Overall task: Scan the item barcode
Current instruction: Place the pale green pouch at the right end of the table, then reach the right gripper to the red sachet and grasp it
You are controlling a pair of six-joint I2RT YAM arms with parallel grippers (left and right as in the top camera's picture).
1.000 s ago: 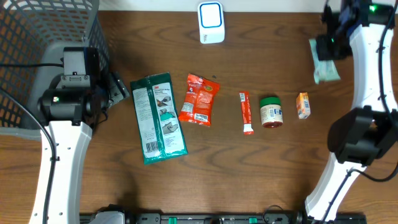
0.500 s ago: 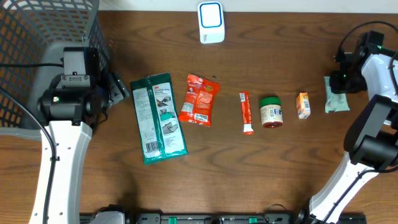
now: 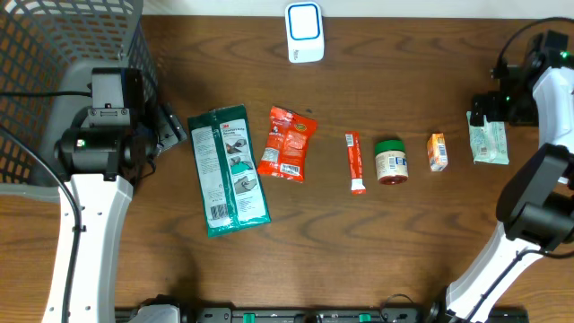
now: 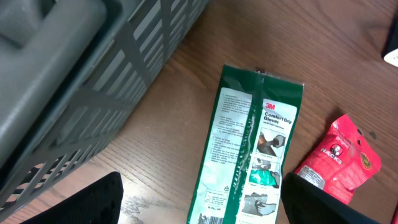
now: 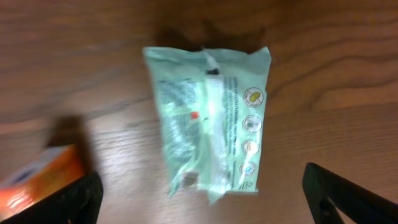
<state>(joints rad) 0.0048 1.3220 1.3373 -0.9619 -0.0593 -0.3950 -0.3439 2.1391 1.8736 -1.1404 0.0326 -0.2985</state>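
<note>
Lying flat on the table [image 3: 359, 260], the pale green pack [image 5: 211, 118] sits free. The right gripper [image 5: 200, 186] hangs over it, fingers spread wide (not touching it). The left gripper [image 4: 202, 193] is spread wide too, holding nothing. Far back stands the scanner [image 3: 304, 31].

Green glove pack [image 4: 252, 155], left wrist view: red "3M" logo with dark "Comfort Grip Gloves" beneath it; the back-panel print is too fine to read. Red bag [image 4: 339, 158] beside it: white lettering, apparently "HACKS". Pale green packet [image 5: 211, 121], right wrist view: column of round symbols, print blurred and illegible. Overhead: labels on tube [image 3: 355, 163], jar [image 3: 390, 161] and orange box [image 3: 437, 152] are too small to read.
</note>
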